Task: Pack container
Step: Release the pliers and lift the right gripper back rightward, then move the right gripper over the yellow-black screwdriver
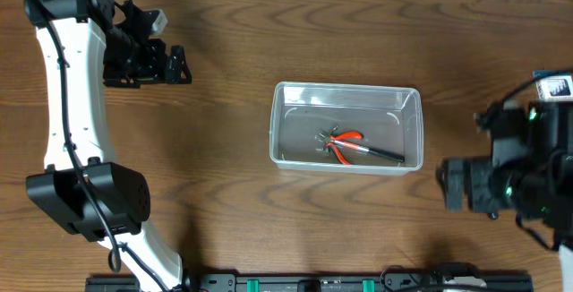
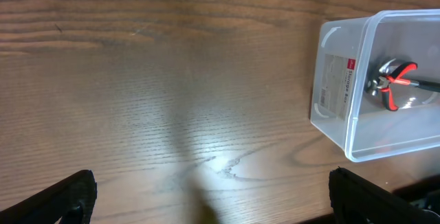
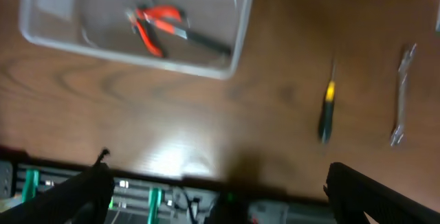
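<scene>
The clear plastic container stands at the table's middle. Inside it lie red-handled pliers and a black-handled tool. My left gripper hovers at the far left, well apart from the container, and is open. In the left wrist view its fingers frame bare wood, with the container and pliers at the right. My right gripper is open to the right of the container. In the blurred right wrist view the right gripper holds nothing, and the container is at the upper left.
A yellow-and-black screwdriver and a silver wrench lie on the wood right of the container; the right arm hides them from overhead. A blue-and-white card pack sits at the right edge. A black rail runs along the front edge.
</scene>
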`<action>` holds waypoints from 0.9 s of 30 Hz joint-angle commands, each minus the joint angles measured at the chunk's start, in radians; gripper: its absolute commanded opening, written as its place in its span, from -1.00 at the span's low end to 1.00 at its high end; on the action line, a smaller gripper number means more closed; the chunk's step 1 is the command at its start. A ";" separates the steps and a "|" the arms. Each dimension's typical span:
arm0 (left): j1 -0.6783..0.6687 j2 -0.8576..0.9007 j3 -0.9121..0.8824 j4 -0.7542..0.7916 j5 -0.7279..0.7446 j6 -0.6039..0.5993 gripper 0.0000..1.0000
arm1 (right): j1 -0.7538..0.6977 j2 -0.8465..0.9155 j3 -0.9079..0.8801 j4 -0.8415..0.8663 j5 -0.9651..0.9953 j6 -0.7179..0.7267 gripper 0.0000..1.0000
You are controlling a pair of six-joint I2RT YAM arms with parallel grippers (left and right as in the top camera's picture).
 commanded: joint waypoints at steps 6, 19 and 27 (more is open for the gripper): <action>0.000 0.006 0.003 -0.006 -0.008 0.005 0.96 | -0.047 -0.014 -0.121 0.020 0.115 0.032 0.99; 0.000 0.006 0.003 -0.006 -0.008 0.005 0.96 | -0.150 0.022 -0.121 0.194 0.228 -0.175 0.99; 0.000 0.006 0.003 -0.006 -0.008 0.005 0.96 | -0.294 0.146 -0.121 0.211 0.206 -0.257 0.98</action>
